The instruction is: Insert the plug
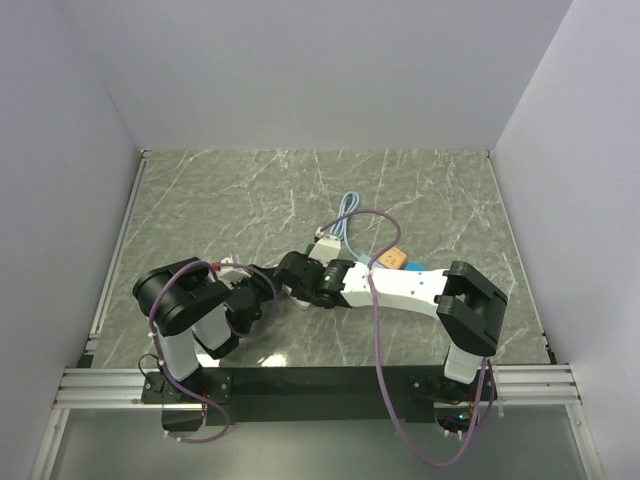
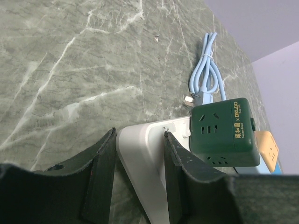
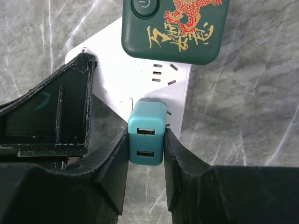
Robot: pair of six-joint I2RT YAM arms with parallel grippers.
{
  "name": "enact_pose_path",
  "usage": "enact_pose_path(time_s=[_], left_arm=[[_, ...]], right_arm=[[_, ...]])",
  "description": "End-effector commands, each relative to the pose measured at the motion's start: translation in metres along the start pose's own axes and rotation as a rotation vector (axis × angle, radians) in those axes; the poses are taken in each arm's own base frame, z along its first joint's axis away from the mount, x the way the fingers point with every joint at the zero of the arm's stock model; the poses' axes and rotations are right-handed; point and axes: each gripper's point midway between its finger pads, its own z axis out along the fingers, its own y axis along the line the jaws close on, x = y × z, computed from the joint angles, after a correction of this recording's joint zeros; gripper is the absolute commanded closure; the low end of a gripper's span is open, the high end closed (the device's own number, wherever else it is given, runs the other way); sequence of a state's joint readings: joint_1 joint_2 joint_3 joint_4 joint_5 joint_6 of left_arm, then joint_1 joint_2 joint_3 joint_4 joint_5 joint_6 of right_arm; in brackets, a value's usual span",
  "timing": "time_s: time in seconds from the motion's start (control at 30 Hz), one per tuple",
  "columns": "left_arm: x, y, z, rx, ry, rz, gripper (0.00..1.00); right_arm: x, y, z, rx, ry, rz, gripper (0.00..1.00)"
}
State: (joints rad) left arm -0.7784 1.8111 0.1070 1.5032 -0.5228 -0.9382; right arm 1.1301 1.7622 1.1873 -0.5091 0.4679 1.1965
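Observation:
My right gripper [image 3: 146, 154] is shut on a teal plug [image 3: 147, 137] with two USB ports facing the camera. The plug's far end rests against the face of a white power strip [image 3: 126, 79], close to the socket slots; its prongs are hidden. A dark green cube adapter [image 3: 175, 28] with gold print sits on the strip further along. My left gripper [image 2: 139, 135] clamps the near end of the power strip [image 2: 149, 154], a finger pressed on each side. In the top view both grippers meet near the table's middle [image 1: 285, 278].
A coiled light blue cable [image 2: 205, 79] with a loose plug lies on the marble table beyond the strip. An orange adapter [image 2: 268, 147] sits to the right of the green cube [image 2: 224, 133]. Purple cables loop over the right arm [image 1: 375, 300]. White walls enclose the table.

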Motion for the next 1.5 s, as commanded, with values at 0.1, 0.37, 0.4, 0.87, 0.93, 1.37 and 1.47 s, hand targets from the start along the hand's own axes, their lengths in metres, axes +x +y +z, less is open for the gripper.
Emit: enact_pose_path(time_s=[0.1, 0.37, 0.4, 0.87, 0.93, 1.37, 1.47], left_arm=[[0.016, -0.016, -0.012, 0.123, 0.075, 0.075, 1.0], [0.016, -0.016, -0.012, 0.121, 0.072, 0.073, 1.0], [0.016, -0.016, -0.012, 0.122, 0.072, 0.072, 1.0], [0.02, -0.024, -0.011, 0.132, 0.117, 0.096, 0.61], [0.019, -0.026, -0.01, 0.128, 0.115, 0.098, 0.44], [-0.005, -0.031, -0.014, 0.097, 0.056, 0.11, 0.01], [-0.014, -0.027, -0.017, 0.065, 0.038, 0.115, 0.01]], right_arm=[[0.085, -0.021, 0.046, 0.053, 0.224, -0.047, 1.0], [0.103, -0.03, 0.05, 0.056, 0.266, -0.043, 1.0], [0.1, -0.029, 0.048, 0.054, 0.257, -0.045, 1.0], [0.026, -0.012, 0.017, -0.018, 0.08, -0.083, 0.75], [0.018, -0.014, 0.012, -0.028, 0.058, -0.087, 0.59], [-0.028, -0.032, -0.018, -0.11, -0.102, -0.099, 0.24], [-0.043, -0.045, -0.033, -0.131, -0.16, -0.085, 0.22]])
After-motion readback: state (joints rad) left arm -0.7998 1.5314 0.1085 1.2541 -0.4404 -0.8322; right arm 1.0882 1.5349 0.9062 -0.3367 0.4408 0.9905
